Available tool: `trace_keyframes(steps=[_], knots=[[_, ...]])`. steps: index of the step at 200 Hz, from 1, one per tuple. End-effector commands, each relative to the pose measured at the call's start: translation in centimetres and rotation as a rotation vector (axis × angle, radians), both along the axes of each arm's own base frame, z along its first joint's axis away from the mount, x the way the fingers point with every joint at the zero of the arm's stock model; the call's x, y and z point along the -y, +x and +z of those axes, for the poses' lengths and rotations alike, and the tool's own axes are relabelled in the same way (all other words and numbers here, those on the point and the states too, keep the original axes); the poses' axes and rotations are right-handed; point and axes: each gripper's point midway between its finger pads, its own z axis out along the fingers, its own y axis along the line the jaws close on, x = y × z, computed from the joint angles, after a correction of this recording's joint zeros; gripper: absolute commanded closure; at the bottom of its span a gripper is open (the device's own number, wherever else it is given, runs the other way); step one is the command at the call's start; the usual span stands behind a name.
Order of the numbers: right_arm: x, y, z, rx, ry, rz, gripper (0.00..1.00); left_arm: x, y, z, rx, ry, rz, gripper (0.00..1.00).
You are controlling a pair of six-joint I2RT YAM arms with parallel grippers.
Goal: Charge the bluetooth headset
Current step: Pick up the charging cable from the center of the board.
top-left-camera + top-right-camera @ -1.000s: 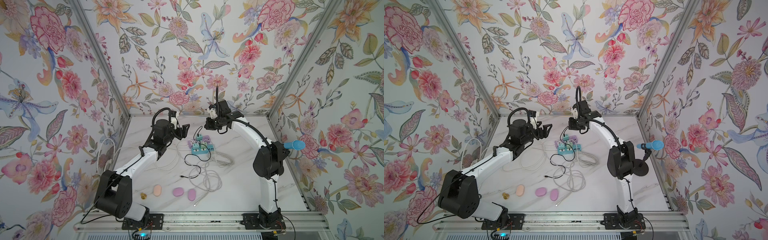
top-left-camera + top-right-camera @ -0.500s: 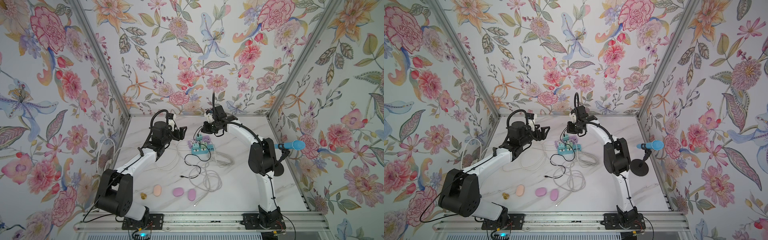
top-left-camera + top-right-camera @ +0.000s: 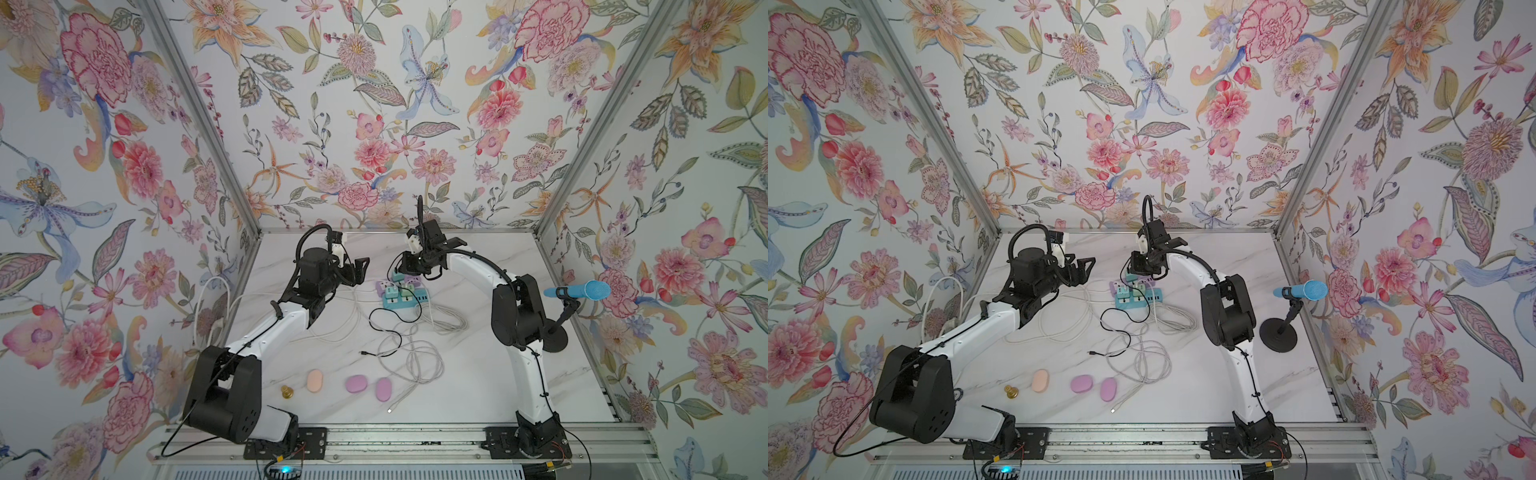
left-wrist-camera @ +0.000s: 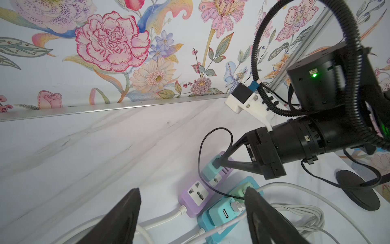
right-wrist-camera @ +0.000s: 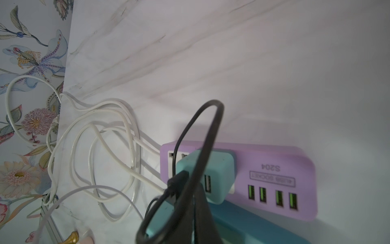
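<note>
Three oval cases lie near the table's front: peach [image 3: 315, 380], purple [image 3: 356, 383] and pink [image 3: 384, 389]; I cannot tell which holds the headset. A black cable [image 3: 376, 320] runs from a teal adapter [image 5: 215, 169] on the purple power strip [image 5: 274, 169] to a loose end [image 3: 365, 353]. My right gripper [image 5: 198, 190] is shut, its tips against the adapter beside the cable's black plug [image 5: 178, 181], with the cable looped over its fingers. My left gripper [image 4: 192, 202] hangs open just left of the strips [image 3: 359, 268], holding nothing.
A blue power strip [image 4: 213, 228] with its own adapters lies against the purple one. White cables [image 3: 415, 361] coil across the table's middle and left. A blue microphone on a black stand [image 3: 577, 291] stands at the right wall. A small gold object [image 3: 286, 391] sits front left.
My right gripper has come down and leftward from above the strips onto the teal adapter. My left gripper has barely moved.
</note>
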Motion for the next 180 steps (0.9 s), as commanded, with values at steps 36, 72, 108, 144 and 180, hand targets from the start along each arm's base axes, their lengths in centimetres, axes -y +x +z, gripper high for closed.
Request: trace_keyframes(steps=[36,72,108,144,180], knots=[[0.5,-1.1,-2.4,-0.014,-0.043,-0.022,1.00,-0.7,-1.1,1.0,0.015,-0.023,-0.001,0.20],[0.0,-1.6,2.0,0.054,-0.003,-0.008,1.00,-0.8,-1.8,1.4,0.025,-0.033,-0.004,0.20],[-0.6,-3.5,7.9,0.151,0.036,0.006,1.00,-0.9,-2.8,2.1,0.041,-0.045,-0.014,0.20],[0.0,-7.3,11.9,0.273,-0.015,0.009,1.00,-1.7,-4.5,1.9,0.057,-0.030,-0.004,0.20],[-1.8,-14.6,12.0,0.294,-0.067,0.138,0.72,-2.9,-6.2,1.5,0.029,0.003,0.037,0.18]])
